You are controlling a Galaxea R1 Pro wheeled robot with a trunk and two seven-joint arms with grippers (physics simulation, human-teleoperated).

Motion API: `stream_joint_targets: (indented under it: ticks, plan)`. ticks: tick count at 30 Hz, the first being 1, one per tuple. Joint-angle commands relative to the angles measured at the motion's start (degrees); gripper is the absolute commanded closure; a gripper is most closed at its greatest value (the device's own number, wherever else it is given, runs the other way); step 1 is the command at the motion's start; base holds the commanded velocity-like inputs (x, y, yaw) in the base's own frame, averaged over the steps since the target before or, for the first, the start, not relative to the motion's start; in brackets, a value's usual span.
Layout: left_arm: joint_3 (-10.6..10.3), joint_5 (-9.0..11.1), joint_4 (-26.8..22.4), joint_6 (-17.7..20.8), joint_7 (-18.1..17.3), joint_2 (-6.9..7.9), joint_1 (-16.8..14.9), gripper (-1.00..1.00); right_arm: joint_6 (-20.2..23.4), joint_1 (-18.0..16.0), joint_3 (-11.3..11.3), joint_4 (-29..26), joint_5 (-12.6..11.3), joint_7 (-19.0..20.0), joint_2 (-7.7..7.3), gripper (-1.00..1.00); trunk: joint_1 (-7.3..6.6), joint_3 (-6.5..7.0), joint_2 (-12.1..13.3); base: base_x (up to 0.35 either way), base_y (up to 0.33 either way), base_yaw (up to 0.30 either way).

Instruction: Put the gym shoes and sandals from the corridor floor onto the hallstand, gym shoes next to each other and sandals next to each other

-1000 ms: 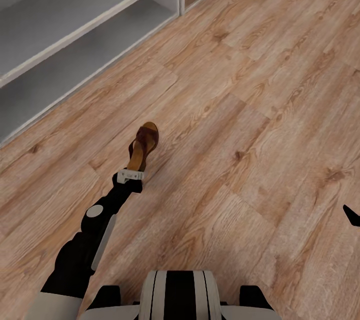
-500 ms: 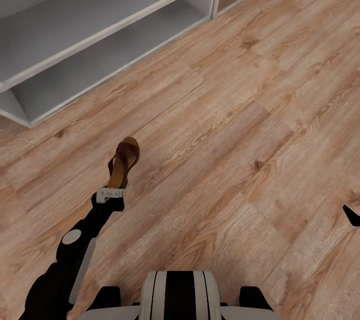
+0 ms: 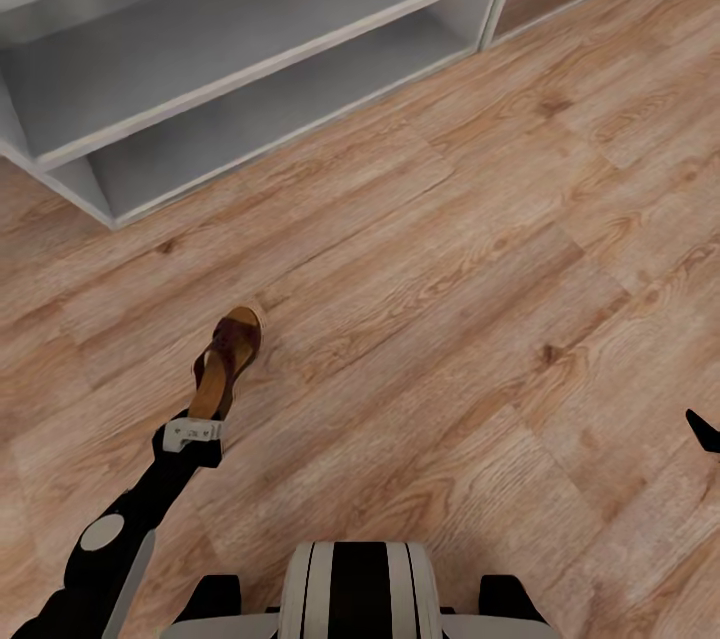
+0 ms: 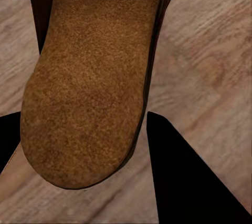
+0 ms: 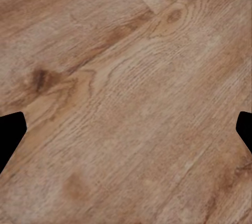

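Left tool (image 3: 200, 416) clamped on sandal (image 3: 225, 362) heel, arm stretched fwd over floor (image 3: 480, 299); right tool (image 5: 126, 132) apart.

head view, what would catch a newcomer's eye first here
The brown sandal stands out, pinched at its heel by the left end effector over the wood floor. Beyond it, at the upper left, the grey-white shoe rack shows two open shelves with nothing on their visible parts.

hallstand (image 3: 250, 69) cropped at the top edge, sandal (image 4: 89, 77) toe in frame, its heel hiding the left jaws
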Motion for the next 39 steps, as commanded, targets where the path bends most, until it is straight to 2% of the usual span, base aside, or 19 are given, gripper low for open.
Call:
stream_joint_targets:
  ticks: [1,13,24,27,31,39]
  plan:
    - [0.1,-0.1,0.0,-0.1,-0.1,0.04,0.2,1.0,0.0,0.0,0.0,0.0,0.0,0.0,0.0,-1.0,0.0,0.05,0.0,0.0,0.0,0.254]
    - [2.1,-0.2,0.0,-0.4,-0.7,0.19,1.0,1.0,0.0,0.0,0.1,0.0,0.0,0.4,0.0,-1.0,0.0,0.6,0.0,0.0,0.0,0.236]
    - [2.5,0.0,0.0,-1.3,-0.9,0.2,2.0,1.0,0.0,0.0,0.0,0.0,0.0,2.3,0.0,-1.0,0.0,0.66,0.0,0.0,0.0,0.032]
    - [3.4,0.0,0.0,-1.9,-0.9,0.18,2.1,1.0,0.0,0.0,0.0,0.0,0.0,2.3,0.0,-1.0,0.0,0.66,0.0,0.0,0.0,0.025]
    - [4.6,0.0,0.0,-2.1,-0.9,0.13,2.1,1.0,0.0,0.0,0.0,0.0,0.0,2.2,0.05,-1.0,0.0,0.66,0.0,0.0,0.0,0.205]
    - [5.0,0.0,0.0,-2.1,-0.9,0.12,2.2,1.0,0.0,0.0,0.1,0.0,0.0,2.2,0.08,-1.0,0.0,0.66,0.0,0.0,0.0,0.266]
